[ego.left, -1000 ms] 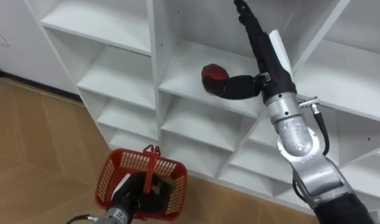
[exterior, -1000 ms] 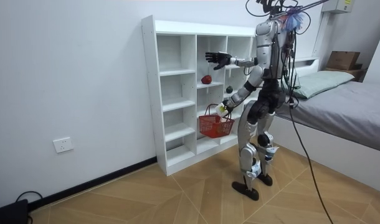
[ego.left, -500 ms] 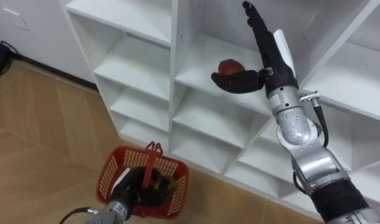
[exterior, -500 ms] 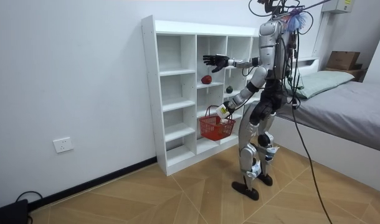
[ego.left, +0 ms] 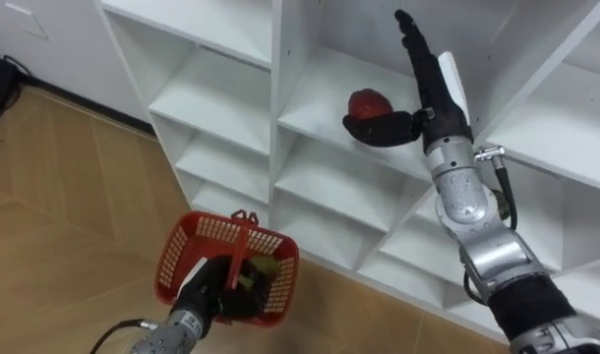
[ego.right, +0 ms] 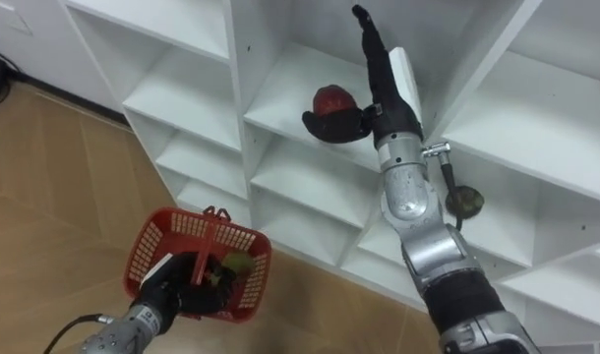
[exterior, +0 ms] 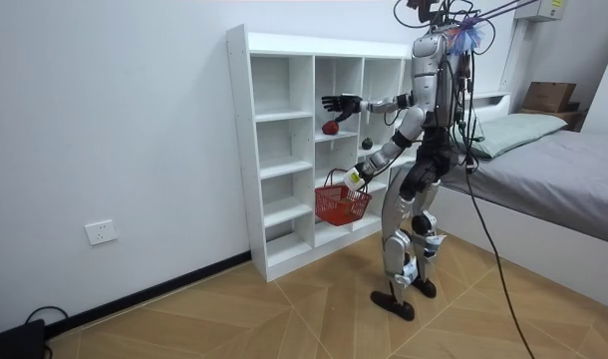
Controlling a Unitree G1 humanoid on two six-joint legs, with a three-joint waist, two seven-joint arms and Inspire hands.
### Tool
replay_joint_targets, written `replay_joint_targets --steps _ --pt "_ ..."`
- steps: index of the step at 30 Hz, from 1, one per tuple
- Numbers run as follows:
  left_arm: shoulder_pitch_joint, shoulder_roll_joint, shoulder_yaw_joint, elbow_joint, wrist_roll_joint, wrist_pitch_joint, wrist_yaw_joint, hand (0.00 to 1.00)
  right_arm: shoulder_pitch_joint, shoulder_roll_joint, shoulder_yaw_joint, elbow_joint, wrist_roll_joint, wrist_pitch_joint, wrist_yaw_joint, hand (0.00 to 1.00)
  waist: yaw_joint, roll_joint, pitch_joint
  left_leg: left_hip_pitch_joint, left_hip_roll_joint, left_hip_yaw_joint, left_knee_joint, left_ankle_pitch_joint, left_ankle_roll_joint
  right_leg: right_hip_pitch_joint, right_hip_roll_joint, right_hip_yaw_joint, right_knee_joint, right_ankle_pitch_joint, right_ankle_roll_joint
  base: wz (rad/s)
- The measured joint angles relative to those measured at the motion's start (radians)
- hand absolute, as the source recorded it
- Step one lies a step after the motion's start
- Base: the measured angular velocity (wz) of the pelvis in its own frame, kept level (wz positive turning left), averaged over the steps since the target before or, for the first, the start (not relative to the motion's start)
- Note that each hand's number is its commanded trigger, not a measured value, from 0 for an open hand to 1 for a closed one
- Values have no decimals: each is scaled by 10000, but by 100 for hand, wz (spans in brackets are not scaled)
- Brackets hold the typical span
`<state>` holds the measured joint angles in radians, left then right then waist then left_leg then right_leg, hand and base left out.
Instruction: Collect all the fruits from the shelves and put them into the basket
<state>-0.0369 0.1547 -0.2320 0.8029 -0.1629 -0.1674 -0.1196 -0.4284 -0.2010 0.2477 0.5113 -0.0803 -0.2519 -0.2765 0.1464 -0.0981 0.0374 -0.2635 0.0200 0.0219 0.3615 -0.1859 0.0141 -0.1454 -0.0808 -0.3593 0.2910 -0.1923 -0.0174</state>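
Robot is standing before the closet [ego.left: 221,98]. Right hand [ego.left: 424,81] is hovering inside a middle compartment, fingers straight, thumb spread just under the red apple [ego.left: 369,102] sitting on that shelf; contact unclear. Left hand [ego.left: 216,290] is gripping the red basket [ego.left: 182,258] by its handle, fingers curled round it. Greenish fruit [ego.left: 262,266] is lying in the basket. Dark fruit [ego.right: 467,202] is sitting in the neighbouring compartment.
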Motion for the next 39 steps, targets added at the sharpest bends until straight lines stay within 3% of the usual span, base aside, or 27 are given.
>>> replay_joint_targets --steps 15,17,20,31,39 --pt "-81 -123 -103 4 -12 124 -76 100 -626 -120 -59 1963 729 45 88 0 31 55 44 -247 -34 -30 7 24 31 -379 -84 147 334 -34 34 1" --pt "-97 -119 -95 38 -12 124 -77 100 -646 -117 -59 2098 739 43 91 0 32 63 59 -249 -41 -38 7 28 37 -384 -96 155 364 -39 40 2" --pt "-109 -141 -96 41 -1 144 -77 100 -671 -122 -61 2410 773 43 128 0 112 113 148 -284 -68 -38 11 34 51 -405 -129 163 390 -47 48 0" --pt "-137 -221 -130 43 -16 170 -85 100 -1109 -131 -338 3257 759 131 402 0 297 224 222 -457 -178 -6 120 86 145 -682 -270 277 700 -89 96 -1" --pt "-165 -213 -677 57 -15 173 -90 100 -1377 -160 -336 3504 737 6 383 0 299 287 261 -611 -178 14 184 108 164 -846 -302 258 778 -129 72 0"
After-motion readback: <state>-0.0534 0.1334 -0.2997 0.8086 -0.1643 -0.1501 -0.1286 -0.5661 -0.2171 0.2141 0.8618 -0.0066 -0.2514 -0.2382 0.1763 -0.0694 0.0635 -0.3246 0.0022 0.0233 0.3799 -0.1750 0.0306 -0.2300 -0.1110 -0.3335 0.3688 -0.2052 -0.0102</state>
